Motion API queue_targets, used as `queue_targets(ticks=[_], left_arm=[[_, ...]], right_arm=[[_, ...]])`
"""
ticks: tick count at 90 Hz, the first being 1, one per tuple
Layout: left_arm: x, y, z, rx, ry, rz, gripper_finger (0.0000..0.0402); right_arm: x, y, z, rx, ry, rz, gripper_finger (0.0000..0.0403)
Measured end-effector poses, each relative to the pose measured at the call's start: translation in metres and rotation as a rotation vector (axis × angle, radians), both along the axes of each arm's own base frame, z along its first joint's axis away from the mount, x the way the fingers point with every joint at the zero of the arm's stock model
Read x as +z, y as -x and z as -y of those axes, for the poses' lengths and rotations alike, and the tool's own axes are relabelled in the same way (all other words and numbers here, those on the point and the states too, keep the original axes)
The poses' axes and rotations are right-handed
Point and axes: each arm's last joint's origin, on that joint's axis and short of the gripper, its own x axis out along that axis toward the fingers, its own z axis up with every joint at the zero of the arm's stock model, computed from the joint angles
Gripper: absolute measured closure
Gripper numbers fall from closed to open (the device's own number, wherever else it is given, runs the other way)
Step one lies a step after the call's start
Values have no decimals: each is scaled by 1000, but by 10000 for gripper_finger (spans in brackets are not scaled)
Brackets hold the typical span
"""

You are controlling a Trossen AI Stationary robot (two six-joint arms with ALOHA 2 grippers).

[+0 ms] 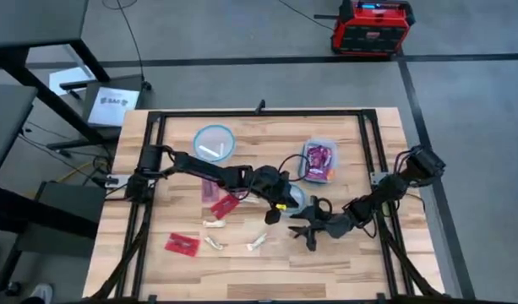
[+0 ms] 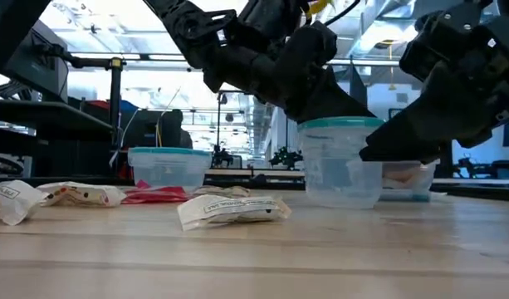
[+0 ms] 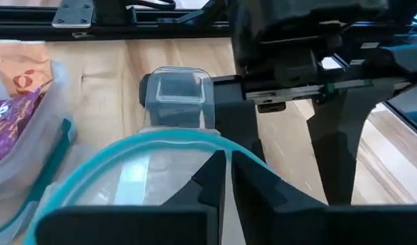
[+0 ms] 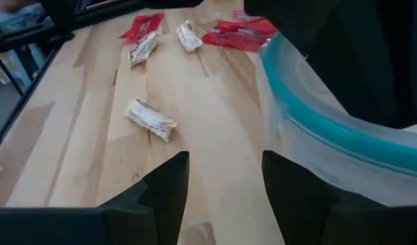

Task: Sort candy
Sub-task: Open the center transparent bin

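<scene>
The candy lies loose on the pale wooden table [image 1: 343,270]: a flat red packet [image 1: 182,245] near the front left, another red packet [image 1: 224,206] nearer the middle, and 4 small cream-wrapped sticks, 1 [image 1: 214,224] just right of that second packet, 1 just in front of it, 1 [image 1: 213,243] further forward and 1 [image 1: 256,244] to its right. More sweets are already in tubs: a white stick [image 1: 209,151] sits in the clear round blue-rimmed container [image 1: 215,142] at the back, and purple packets [image 1: 319,157] fill the clear rectangular container [image 1: 318,160] to the right. The left gripper [image 3: 226,170] hangs over the rim of a second clear round teal-rimmed tub [image 2: 338,162] in the middle of the table, its 2 dark fingers [image 3: 259,187] pressed almost together with only a thin slit between them and nothing visible in it. The right gripper [image 4: 223,178] sits low just beside that tub, jaws spread wide and empty, facing the cream stick on the bare wood. A red case [image 1: 370,26] stands on the floor beyond the table.
</scene>
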Motion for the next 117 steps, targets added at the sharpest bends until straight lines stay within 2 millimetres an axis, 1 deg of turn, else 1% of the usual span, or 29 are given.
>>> queue_targets(ticks=[11,22,31,45,52,62,67,73,83,99,105,117], left_arm=[[0,-1,-2,109,3,-3,389],[2,-2,-8,243,37,1,389],[3,-3,-10,271,54,21,389],[27,0,-9,252,37,99,389],[38,3,-9,213,-44,137,389],[60,12,-8,114,-262,181,389],[63,13,-7,80,-333,186,389],[59,13,-9,87,-314,171,389],[47,7,-14,121,-170,154,389],[16,-5,-12,155,-68,163,389],[13,-7,-13,182,-43,168,389],[7,-7,-15,230,-66,141,389]], right_arm=[[0,0,0,-10,-15,-7,228],[-3,3,2,-28,-20,-52,228],[1,5,4,-39,-24,-70,228],[6,9,6,-46,-9,-92,228],[6,10,7,-59,-2,-89,228],[6,10,7,-62,-2,-91,228],[5,10,7,-62,3,-97,228],[5,10,7,-63,4,-97,228],[6,10,7,-63,2,-96,228],[6,10,7,-63,-1,-90,228],[6,10,7,-64,-1,-90,228],[6,10,7,-70,3,-88,228]])
